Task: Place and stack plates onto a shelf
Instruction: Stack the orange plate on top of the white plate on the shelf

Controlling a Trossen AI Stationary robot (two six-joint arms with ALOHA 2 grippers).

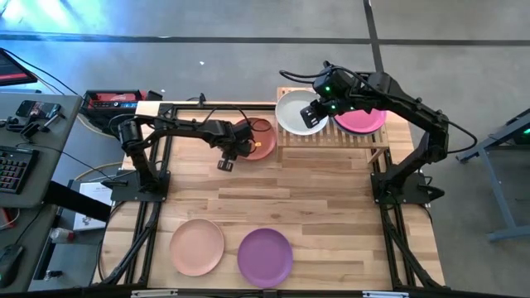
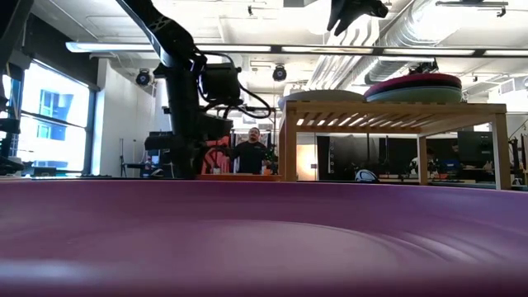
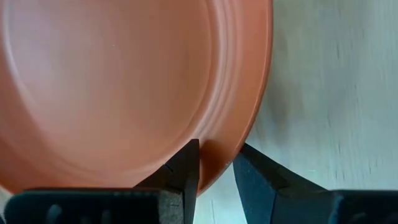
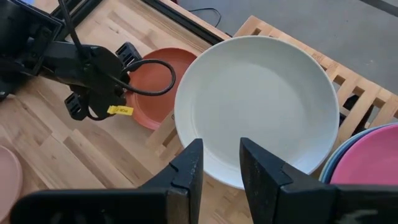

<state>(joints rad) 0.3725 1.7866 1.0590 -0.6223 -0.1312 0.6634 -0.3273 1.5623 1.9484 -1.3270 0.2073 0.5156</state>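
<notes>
While the left gripper (image 3: 216, 163) pinches the rim of the orange-red plate (image 3: 118, 87) between its two fingers, its wrist view is mostly filled by that plate's face, with its curved edge against the pale table (image 3: 336, 93). From above, the same plate (image 1: 262, 141) lies on the table just beside the left end of the shelf (image 1: 331, 135), half covered by the arm. The right gripper (image 4: 219, 163) hangs over the near rim of the pale grey-green plate (image 4: 261, 99), which sits on the left half of the shelf; its fingers stand slightly parted, and I cannot tell whether they touch the plate. On the right half sits the magenta plate (image 1: 364, 120), with a light blue edge (image 4: 331, 163) peeping from under it; how many plates lie below is hidden. Near the front edge of the table, the peach plate (image 1: 197, 246) and purple plate (image 1: 265, 257) lie side by side. At table height the purple plate (image 2: 264, 239) fills the foreground, blurred, and blocks most of the table behind it
</notes>
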